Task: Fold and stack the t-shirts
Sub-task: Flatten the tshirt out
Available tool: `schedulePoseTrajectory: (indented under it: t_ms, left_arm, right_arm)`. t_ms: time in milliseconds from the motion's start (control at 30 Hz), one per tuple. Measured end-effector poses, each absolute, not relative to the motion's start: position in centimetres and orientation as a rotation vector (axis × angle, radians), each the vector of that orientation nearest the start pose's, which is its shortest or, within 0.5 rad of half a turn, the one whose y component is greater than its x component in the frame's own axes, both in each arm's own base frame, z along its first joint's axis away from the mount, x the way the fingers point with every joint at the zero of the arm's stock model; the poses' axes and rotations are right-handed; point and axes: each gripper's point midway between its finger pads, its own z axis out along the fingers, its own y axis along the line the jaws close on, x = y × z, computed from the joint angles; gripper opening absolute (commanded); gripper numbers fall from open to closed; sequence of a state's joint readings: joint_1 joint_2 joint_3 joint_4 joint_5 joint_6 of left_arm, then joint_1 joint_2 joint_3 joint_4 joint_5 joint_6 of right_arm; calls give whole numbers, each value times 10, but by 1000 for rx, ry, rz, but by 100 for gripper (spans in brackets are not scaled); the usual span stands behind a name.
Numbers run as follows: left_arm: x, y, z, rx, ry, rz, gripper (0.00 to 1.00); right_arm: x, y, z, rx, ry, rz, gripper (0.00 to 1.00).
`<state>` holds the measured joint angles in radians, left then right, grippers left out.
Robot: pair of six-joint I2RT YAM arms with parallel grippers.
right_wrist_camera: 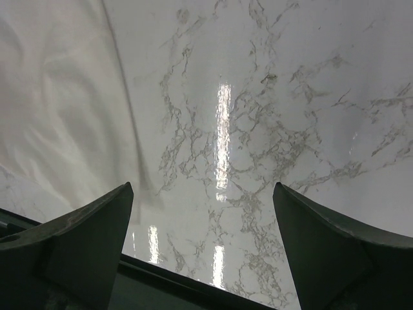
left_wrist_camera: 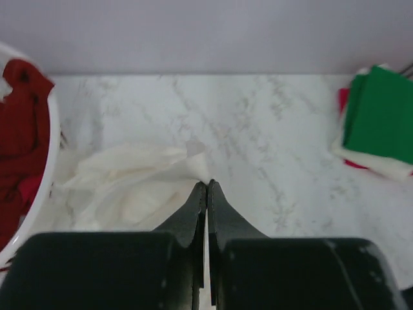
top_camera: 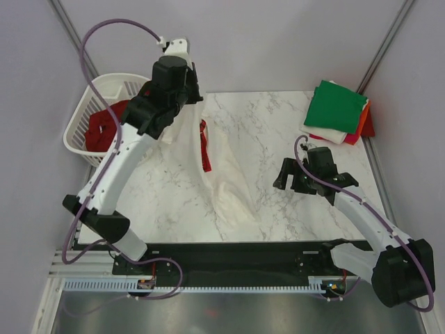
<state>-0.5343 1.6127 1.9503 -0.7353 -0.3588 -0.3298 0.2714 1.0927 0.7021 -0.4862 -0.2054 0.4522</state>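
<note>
— Marble desk [top_camera: 278, 139]: where is the white t-shirt [top_camera: 222, 188]?
— Toward ten o'clock, pinched in the left jaws; right jaws wide, empty, at three o'clock. Best lift it clear, then spread it flat

A white marble-patterned counter [top_camera: 271, 132] with grey veining fills the middle of the scene. Plain pale lavender-grey walls [top_camera: 264, 42] close it in on the far side, the left and the right. A slim metal post [top_camera: 69, 28] runs along the far-left corner and another [top_camera: 389, 38] along the far-right. Overhead light shows as bright streaks [right_wrist_camera: 222, 103] on the glossy top. A black plate [top_camera: 236, 252] lines the near edge, then a slotted white strip [top_camera: 229, 284] and dull grey sheet metal [top_camera: 229, 313].
</note>
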Motion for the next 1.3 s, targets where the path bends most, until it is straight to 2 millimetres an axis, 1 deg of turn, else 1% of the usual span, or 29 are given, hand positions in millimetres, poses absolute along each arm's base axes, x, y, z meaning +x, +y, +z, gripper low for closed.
schedulePoseTrajectory:
  t_ms: [33,67,100,133,167,200,267,300,367,400,467,533,567,600,633,700,767,833,867,933,1000,1133,1300]
  left_arm:
    - [402,-197,416,-9,1882,-268,2]
    - [391,-203,437,10,1841,-304,2]
    - [380,-205,454,20,1807,-332,2]
    - [372,-202,464,18,1784,-347,2]
    - [364,-194,466,13,1784,-343,2]
    - [359,-188,462,7,1793,-337,2]
    - [348,-174,428,-15,1866,-308,2]
    - [339,-168,401,-20,1929,-284,2]
    - [324,-159,339,-17,2070,-226,2]
    - [315,-154,306,-12,2150,-186,2]
    - [297,-144,251,-5,2281,-109,2]
    - [278,-132,211,1,2382,-46,2]
    - [269,-126,198,-1,2417,-23,2]
    - [262,-121,190,-7,2440,-9,2]
    - [257,-118,188,-15,2443,-7,2]
    - [253,-115,192,-36,2427,-21,2]
    - [253,-112,199,-57,2398,-41,2]
    - [254,-111,202,-69,2386,-47,2]
    - [254,-110,202,-70,2386,-47,2]
    - [254,-110,201,-72,2389,-44,2]
    - [254,-109,199,-74,2391,-41,2]
    - [250,-104,190,-77,2405,-25,2]
    - [244,-98,184,-83,2411,-16,2]
  right_arm:
    - [250,125,103,134,2492,562,98]
    - [251,125,107,136,2477,565,98]
    - [251,125,110,137,2466,567,98]
    - [251,124,112,139,2456,566,98]
    - [252,124,115,142,2446,567,98]
    - [252,123,116,145,2439,565,98]
    - [252,122,118,149,2434,561,98]
    - [251,122,118,150,2434,559,98]
    - [249,123,120,149,2433,567,98]
    - [248,124,121,149,2431,580,98]
    - [246,132,122,134,2426,621,98]
    - [239,144,117,101,2441,656,98]
    - [234,154,112,66,2458,674,98]
    - [228,164,105,32,2483,690,98]
    - [222,174,95,-4,2518,700,97]
    - [213,194,76,-71,2584,715,95]
    - [203,212,53,-135,2657,716,93]
    - [192,228,32,-197,2722,707,92]
    - [192,237,33,-211,2723,729,92]
    - [203,254,36,-238,2671,754,90]
    - [209,262,33,-229,2658,762,87]
    - [223,274,32,-205,2621,788,83]
    - [239,298,30,-211,2585,823,69]
